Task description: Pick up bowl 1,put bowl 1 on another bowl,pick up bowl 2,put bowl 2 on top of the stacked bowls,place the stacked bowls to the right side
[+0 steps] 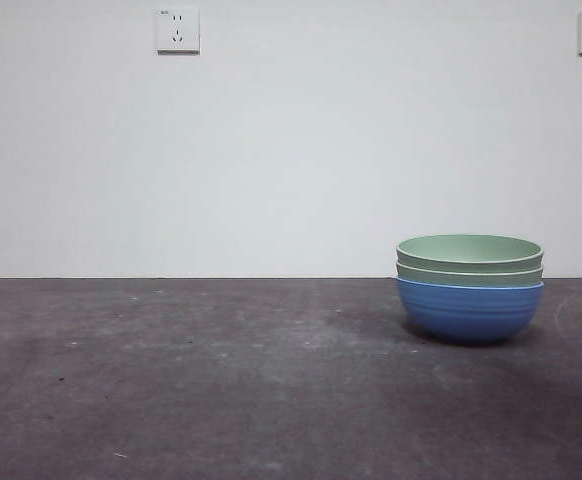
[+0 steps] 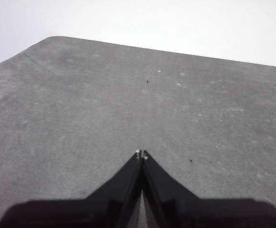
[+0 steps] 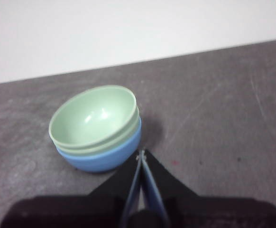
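The stacked bowls (image 1: 469,285) stand on the right part of the dark table: the blue ribbed bowl (image 1: 469,311) at the bottom, two pale green bowls (image 1: 469,254) nested in it. In the right wrist view the stacked bowls (image 3: 96,127) sit just beyond my right gripper (image 3: 141,155), which is shut, holds nothing and hangs apart from them. My left gripper (image 2: 141,154) is shut over bare table, with no bowl in its view. Neither arm shows in the front view.
The grey table (image 1: 221,380) runs to a white wall with two sockets (image 1: 177,30). The table's far edge and rounded corner (image 2: 52,39) show in the left wrist view.
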Controlling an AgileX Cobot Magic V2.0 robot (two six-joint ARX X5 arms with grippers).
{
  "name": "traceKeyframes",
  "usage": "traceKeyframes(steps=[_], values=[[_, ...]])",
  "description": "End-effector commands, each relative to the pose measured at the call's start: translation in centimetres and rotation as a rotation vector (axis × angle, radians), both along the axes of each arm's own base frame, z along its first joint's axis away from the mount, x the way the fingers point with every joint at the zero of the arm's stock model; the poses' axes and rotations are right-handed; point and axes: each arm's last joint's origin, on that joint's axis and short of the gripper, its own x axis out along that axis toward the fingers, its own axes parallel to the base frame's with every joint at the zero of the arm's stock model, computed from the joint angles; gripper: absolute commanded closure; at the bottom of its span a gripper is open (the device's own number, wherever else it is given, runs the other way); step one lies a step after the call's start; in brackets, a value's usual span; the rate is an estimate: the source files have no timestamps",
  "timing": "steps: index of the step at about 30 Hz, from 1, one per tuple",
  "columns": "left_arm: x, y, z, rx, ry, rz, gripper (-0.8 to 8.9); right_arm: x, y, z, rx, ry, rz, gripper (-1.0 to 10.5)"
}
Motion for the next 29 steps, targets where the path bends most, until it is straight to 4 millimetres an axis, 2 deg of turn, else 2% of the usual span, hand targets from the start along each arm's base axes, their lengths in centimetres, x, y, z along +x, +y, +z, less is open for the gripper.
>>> traceKeyframes(steps=[1,5,29], values=[[0.1,0.0,-0.5,-0.007,0.009,0.003,8.17,0.2,0.0,-1.2,0.030,0.026,-0.009,9.4],[0.1,0.0,-0.5,-0.007,0.009,0.003,8.17,0.3,0.0,-2.2,0.054,0.060,-0.012,9.4],[0.1,0.0,-0.5,-0.007,0.008,0.003,8.17,0.3,0.0,-2.2,0.060,0.060,-0.017,9.4]])
